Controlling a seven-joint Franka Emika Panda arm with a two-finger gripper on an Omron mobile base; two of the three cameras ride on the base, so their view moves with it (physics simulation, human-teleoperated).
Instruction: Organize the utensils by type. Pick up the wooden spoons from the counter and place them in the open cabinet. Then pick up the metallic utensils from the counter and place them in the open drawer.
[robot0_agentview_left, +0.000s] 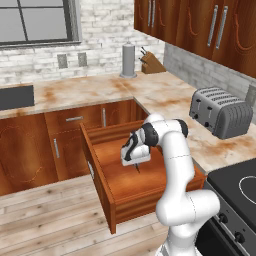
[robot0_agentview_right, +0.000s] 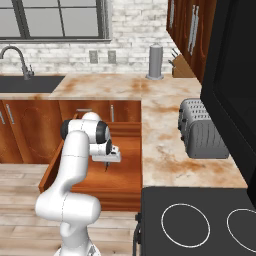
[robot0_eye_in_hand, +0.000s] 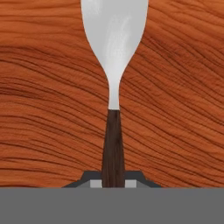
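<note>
**Fork held over the open drawer**

The gripper (robot0_agentview_left: 137, 166) hangs inside the pulled-out drawer (robot0_agentview_left: 150, 175), pointing down at its wooden floor. Its jaws are drawn in narrow on the dark handle of the fork (robot0_eye_in_hand: 113, 87); in the hand view the handle rises from between the two fingertips (robot0_eye_in_hand: 96, 184) and the silver head runs straight ahead of the gripper, over the reddish grain of the drawer bottom. Whether the fork's head touches the wood cannot be told. In the base views only a short dark stub shows below the gripper (robot0_agentview_right: 106, 165).

The drawer's walls stand on all sides of the gripper, the front panel to the left. The counter (robot0_agentview_left: 170, 100) runs beyond and to the right of the gripper, well above it. On it, to the gripper's right, sits a toaster (robot0_agentview_left: 220, 111); far beyond stand a grey canister (robot0_agentview_left: 129, 61) and a knife block (robot0_agentview_left: 151, 64).
</note>
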